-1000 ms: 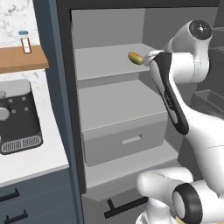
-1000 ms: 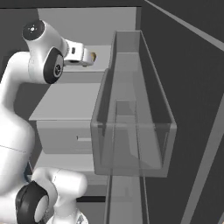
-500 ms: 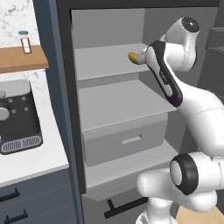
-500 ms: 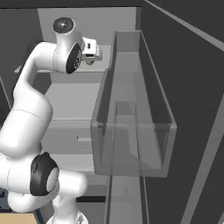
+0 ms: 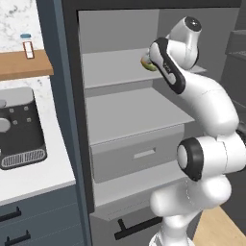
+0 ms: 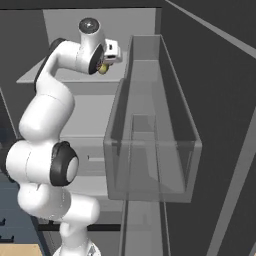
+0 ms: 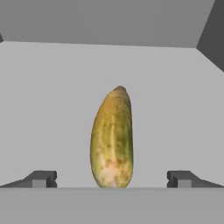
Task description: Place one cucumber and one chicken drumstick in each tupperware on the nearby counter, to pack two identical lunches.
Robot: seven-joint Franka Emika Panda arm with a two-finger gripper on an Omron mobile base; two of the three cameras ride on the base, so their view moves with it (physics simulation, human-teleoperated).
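A yellow-green cucumber (image 7: pixel 112 140) lies on the grey upper shelf (image 5: pixel 113 67) of the open cabinet, its far tip pointing away from the hand. My gripper (image 7: pixel 112 179) is open, one fingertip (image 7: pixel 41 178) on each side of the cucumber's near end, not touching it. In the left base view the arm covers most of the cucumber (image 5: pixel 145 63). In the right base view the cucumber (image 6: pixel 103 69) peeks out just under the hand. The chicken drumstick and the tupperware are out of view.
Below the upper shelf come a second shelf (image 5: pixel 129 113) and a drawer (image 5: pixel 139 156). A clear door bin (image 6: pixel 150 150) stands close on the right of the arm. To the left, a coffee machine (image 5: pixel 19 129) sits on a white counter under a wooden shelf (image 5: pixel 21 67).
The arm has swung up and in toward the upper shelf, bringing the hand above the cucumber. The gripper has stayed open. The cucumber has not moved.
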